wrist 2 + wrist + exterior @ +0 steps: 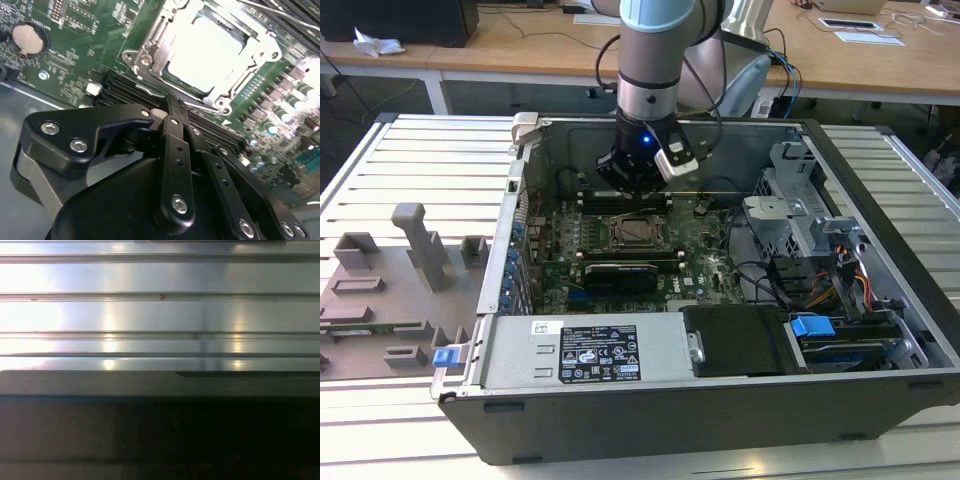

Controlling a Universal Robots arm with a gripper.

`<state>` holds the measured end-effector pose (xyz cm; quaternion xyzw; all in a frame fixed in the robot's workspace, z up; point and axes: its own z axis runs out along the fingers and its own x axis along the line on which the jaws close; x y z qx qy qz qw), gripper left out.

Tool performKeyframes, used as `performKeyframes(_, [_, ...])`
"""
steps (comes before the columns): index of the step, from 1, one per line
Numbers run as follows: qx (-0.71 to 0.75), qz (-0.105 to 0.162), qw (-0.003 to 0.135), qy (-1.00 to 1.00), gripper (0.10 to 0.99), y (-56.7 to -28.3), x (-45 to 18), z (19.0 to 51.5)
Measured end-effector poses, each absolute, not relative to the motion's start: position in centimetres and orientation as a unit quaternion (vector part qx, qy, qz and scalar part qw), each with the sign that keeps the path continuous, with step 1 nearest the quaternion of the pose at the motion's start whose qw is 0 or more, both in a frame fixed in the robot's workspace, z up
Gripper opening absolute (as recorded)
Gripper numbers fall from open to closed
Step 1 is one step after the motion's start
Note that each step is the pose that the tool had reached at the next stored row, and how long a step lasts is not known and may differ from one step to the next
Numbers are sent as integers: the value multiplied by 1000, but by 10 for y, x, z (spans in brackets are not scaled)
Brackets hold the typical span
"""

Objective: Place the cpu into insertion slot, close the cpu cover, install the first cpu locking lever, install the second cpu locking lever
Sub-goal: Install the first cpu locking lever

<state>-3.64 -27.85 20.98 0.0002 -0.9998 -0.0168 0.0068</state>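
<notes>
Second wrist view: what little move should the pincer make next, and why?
Probably a small shift toward the edge of the insertion slot, where the cover gets locked down. The cpu already sits in the slot, the cpu cover appears to lie flat around it, and the pincer is just beside the frame.

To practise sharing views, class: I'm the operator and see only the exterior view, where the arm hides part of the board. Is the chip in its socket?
Observer: Yes. In the second wrist view the chip lies in the socket, silvery top up.
Operator: Is the cover down?
Observer: The cover appears to lie flat around the chip.
Operator: Where's the gripper?
Observer: The gripper is beside the socket, over the black memory slots.
</notes>
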Motion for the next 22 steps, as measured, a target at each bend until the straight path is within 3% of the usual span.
performKeyframes(22, [2, -17, 8, -1000, 106, -279, -25, 211])
